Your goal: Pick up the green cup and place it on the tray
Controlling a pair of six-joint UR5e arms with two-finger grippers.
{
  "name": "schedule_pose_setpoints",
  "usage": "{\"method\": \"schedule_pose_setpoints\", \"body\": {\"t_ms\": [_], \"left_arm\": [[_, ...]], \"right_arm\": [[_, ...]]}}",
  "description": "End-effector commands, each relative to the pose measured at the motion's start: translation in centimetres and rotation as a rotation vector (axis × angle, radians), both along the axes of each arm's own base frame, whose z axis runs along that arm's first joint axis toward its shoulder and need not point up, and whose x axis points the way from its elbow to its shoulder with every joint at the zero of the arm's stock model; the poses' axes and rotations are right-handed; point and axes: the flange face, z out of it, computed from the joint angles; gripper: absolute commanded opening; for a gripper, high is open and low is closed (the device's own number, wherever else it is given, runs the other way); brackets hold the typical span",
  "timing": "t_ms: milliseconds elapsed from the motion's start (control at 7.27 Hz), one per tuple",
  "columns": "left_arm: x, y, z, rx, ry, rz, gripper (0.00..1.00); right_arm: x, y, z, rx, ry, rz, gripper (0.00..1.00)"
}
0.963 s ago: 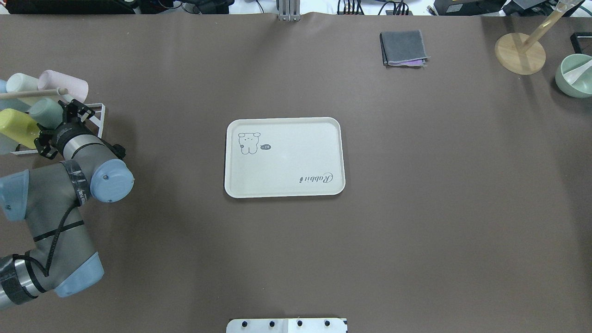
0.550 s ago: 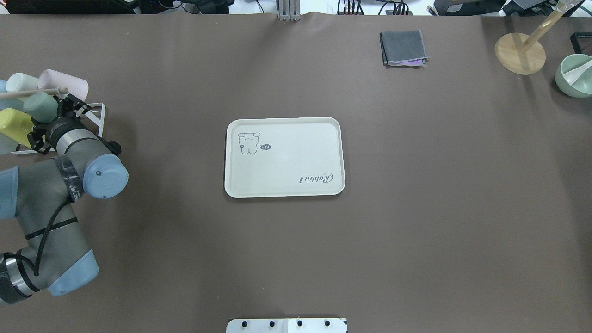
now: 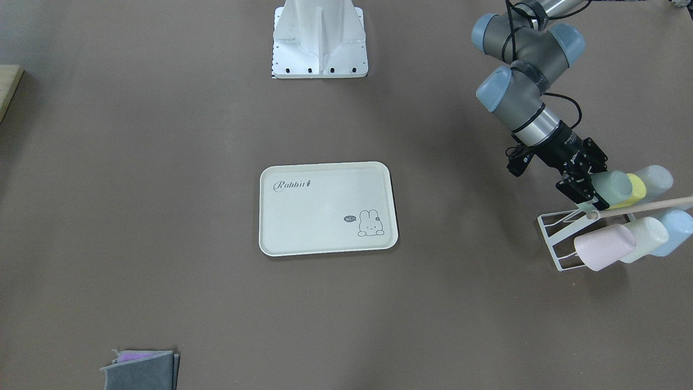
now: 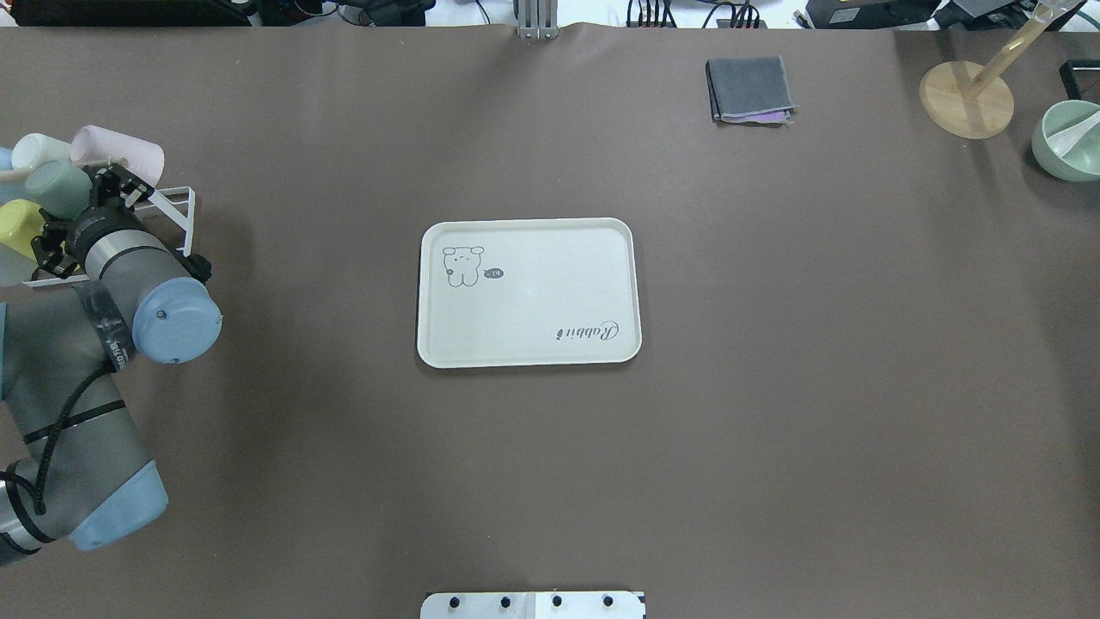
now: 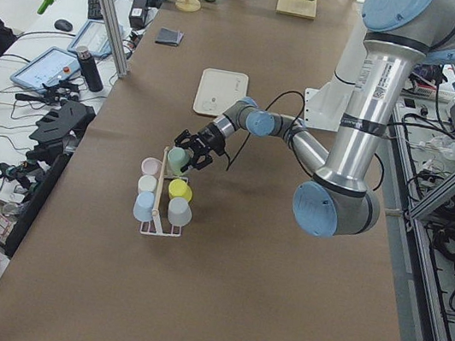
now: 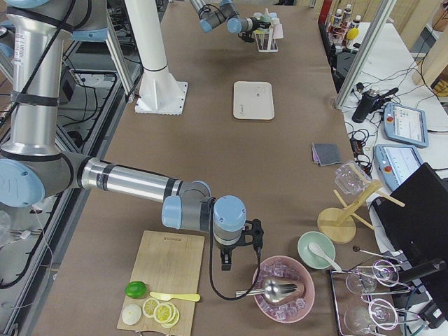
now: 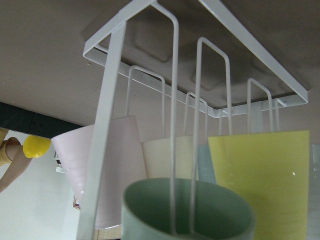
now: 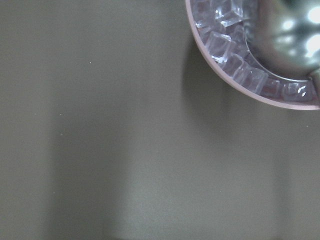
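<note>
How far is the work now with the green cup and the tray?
Done: the left hand grips the green cup at the rack. In hand: drawing it off, since a wire prong sits inside the cup. Left: carry it to the tray, which holds no cup, and set it down.

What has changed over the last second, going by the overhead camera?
The left gripper, clamped on the small mint-green plastic cup, has drawn it further to the robot's left, above the white wire rack. The cream-white rectangular tray and the folded grey cloth stayed put.
</note>
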Motion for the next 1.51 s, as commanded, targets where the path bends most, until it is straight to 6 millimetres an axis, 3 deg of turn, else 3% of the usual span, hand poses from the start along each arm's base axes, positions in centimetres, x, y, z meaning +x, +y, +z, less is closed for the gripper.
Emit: {"method": "schedule_pose_setpoints", "body": {"t_ms": [0, 688, 1238, 1375], "left_arm": [[-1.6, 0.8, -0.9, 0.001, -0.004, 0.024, 0.04], [-3.5, 2.2, -3.0, 0.007, 0.006, 0.065, 0.03], [-7.0, 5.6, -8.8, 0.084, 0.107, 0.098, 0.03], [-6.8, 5.7, -9.8, 0.123, 0.162, 0.101, 0.00]], "right_arm": [[0.0, 0.2, 0.2, -0.004, 0.000, 0.000, 1.00], [0.1, 0.2, 0.2, -0.003, 0.003, 0.000, 1.00], [0.0, 0.6, 0.4, -0.009, 0.003, 0.000, 1.00], [0.0, 1.6, 1.1, -0.024, 0.001, 0.000, 1.00]]}}
